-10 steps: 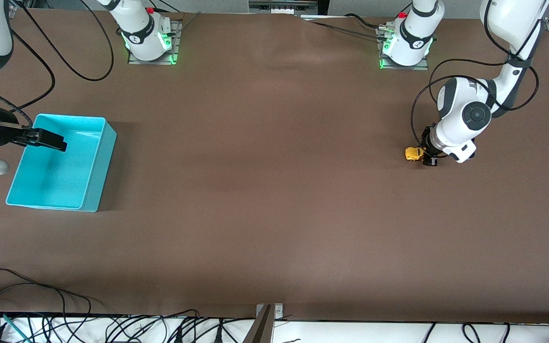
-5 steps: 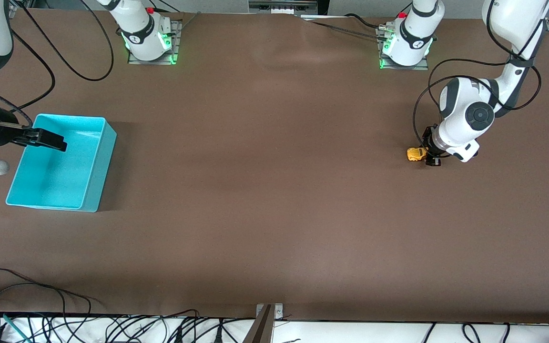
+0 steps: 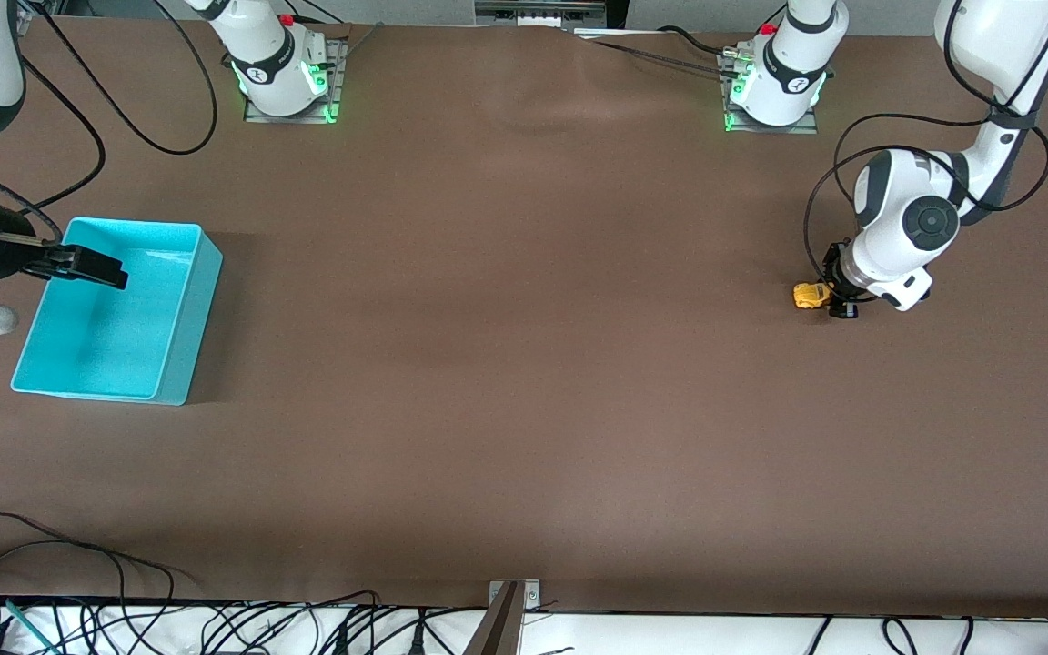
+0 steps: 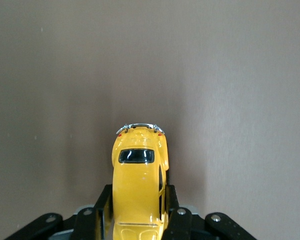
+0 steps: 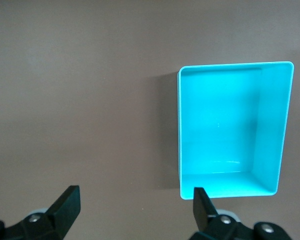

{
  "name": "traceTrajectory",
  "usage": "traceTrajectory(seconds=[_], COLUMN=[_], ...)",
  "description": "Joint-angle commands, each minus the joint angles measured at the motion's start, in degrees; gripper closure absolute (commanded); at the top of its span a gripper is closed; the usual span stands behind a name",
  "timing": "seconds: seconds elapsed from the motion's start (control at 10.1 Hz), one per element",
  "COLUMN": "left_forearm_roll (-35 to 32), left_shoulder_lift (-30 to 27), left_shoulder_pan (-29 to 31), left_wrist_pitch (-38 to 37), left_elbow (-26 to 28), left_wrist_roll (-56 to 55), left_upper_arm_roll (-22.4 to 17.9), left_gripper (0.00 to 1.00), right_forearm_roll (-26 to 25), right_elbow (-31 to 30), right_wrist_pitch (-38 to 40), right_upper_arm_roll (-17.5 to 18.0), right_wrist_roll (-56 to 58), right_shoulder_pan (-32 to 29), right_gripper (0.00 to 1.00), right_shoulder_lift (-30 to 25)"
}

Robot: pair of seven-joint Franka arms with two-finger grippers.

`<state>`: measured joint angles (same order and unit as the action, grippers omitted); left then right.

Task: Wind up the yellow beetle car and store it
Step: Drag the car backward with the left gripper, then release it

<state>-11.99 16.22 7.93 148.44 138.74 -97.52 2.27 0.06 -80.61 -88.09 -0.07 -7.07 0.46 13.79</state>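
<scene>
The yellow beetle car point(image 3: 811, 295) is a tiny rounded toy with dark windows, low on the brown table toward the left arm's end. My left gripper point(image 3: 830, 297) is shut on it. In the left wrist view the black fingers point(image 4: 171, 202) press both flanks of the yellow beetle car point(image 4: 138, 175), whose chrome bumper points away from the left gripper point(image 4: 137, 207). My right gripper point(image 3: 87, 266) waits open and holds nothing, above the edge of the turquoise bin point(image 3: 187, 309). The right wrist view shows the right gripper point(image 5: 135, 196) with wide-spread fingers beside the bin point(image 5: 180, 125).
The turquoise bin has nothing in it and stands at the right arm's end of the table. Both arm bases point(image 3: 283, 77) sit along the edge farthest from the front camera. Cables point(image 3: 78, 564) lie at the edge nearest that camera.
My left gripper has slid with the yellow car a short way toward the left arm's end of the table. The right arm and the bin have not moved.
</scene>
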Motion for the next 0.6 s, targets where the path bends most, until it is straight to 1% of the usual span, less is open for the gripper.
traceTrajectory(seconds=[0.0, 0.3, 0.5], left_forearm_roll=[-3.12, -9.87, -10.77], left_shoulder_lift=[5.91, 10.22, 10.76], left_shoulder_pan=[2.7, 8.75, 9.73], left_wrist_pitch=[1.5, 1.41, 1.41], left_elbow=[-4.87, -9.87, -10.68], left_wrist_roll=[-0.48, 0.22, 0.22], left_upper_arm_roll=[-0.08, -0.08, -0.08], left_gripper=[1.0, 1.0, 1.0], right_forearm_roll=[0.73, 0.73, 0.73], right_elbow=[-0.42, -0.42, -0.42], right_wrist_pitch=[0.12, 0.12, 0.2], right_upper_arm_roll=[-0.01, -0.01, -0.01], right_wrist_roll=[-0.93, -0.93, -0.84], right_shoulder_pan=[0.16, 0.16, 0.16], right_gripper=[0.0, 0.0, 0.0], right_shoulder_lift=[-0.43, -0.43, -0.43])
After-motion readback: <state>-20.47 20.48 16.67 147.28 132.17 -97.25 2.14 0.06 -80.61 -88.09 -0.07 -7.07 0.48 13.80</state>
